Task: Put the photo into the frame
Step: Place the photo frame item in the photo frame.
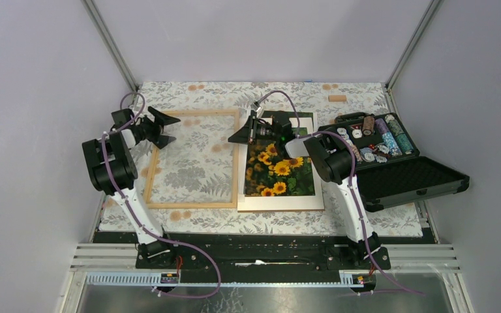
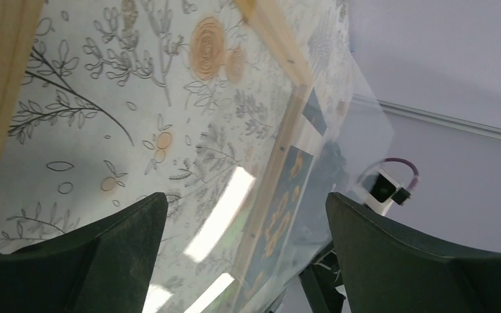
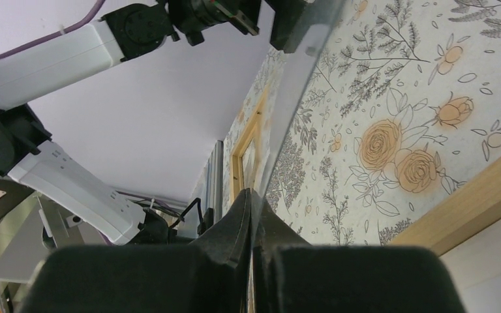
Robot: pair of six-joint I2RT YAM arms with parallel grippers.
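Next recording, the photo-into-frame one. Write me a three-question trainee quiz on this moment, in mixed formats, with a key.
1. True or false: the photo already lies inside the frame.
2. What is the right gripper pinching? A) the photo B) a clear pane C) a poker chip
3. Fill in: on the left gripper, the jaws stand ___.

Key:
1. False. The photo lies on the table beside the frame, outside it.
2. B. The thin transparent sheet runs between the shut jaws.
3. Open.
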